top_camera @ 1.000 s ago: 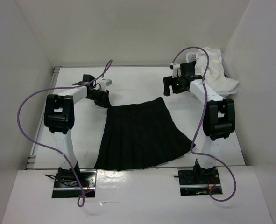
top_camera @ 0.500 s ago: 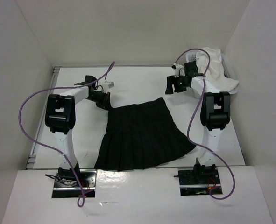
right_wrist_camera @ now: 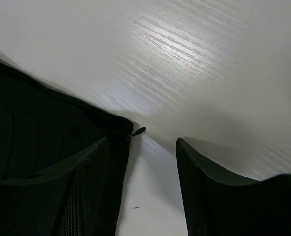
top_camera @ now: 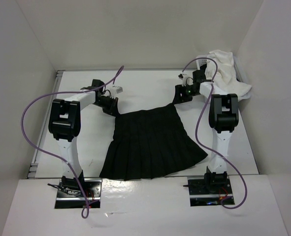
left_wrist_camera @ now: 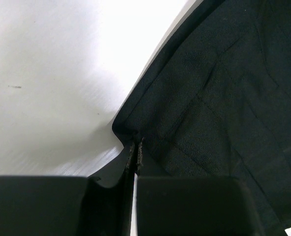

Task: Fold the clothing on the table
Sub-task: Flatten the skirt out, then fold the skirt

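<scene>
1. The clothing [top_camera: 150, 145], a black pleated skirt, lies flat on the white surface [top_camera: 150, 83] between the two arms. Its narrow waist points to the far side and its wide hem to the arm bases.
2. From above, the left hand [top_camera: 114, 108] sits at the waist's left corner. Its fingers are lost there, black against the black fabric.
3. In the left wrist view, the left hand [left_wrist_camera: 136, 143] has its fingers pressed together, clamped on the folded corner of the clothing [left_wrist_camera: 224, 98]. The finger bodies fill the bottom of the picture and hide how far in the fabric reaches. The pale surface [left_wrist_camera: 51, 64] shows to the left.
4. From above, the right hand [top_camera: 179, 94] is at the waist's right corner. It too is dark on dark, so its opening cannot be read from this view.
5. In the right wrist view, the right hand [right_wrist_camera: 143, 142] has its fingers apart.
   - One finger is over the edge of the clothing [right_wrist_camera: 32, 128] and the other is over the bare surface [right_wrist_camera: 194, 49].
   - The waist corner and a small zip pull [right_wrist_camera: 137, 132] lie in the gap between them, close to the finger on the fabric side.
   - The fingers are near, dark and blurred, so I cannot tell whether their tips touch the fabric or the surface.
6. A white cloth garment [top_camera: 229, 73] is heaped at the far right corner, beyond the right arm. What it rests on is hidden.
</scene>
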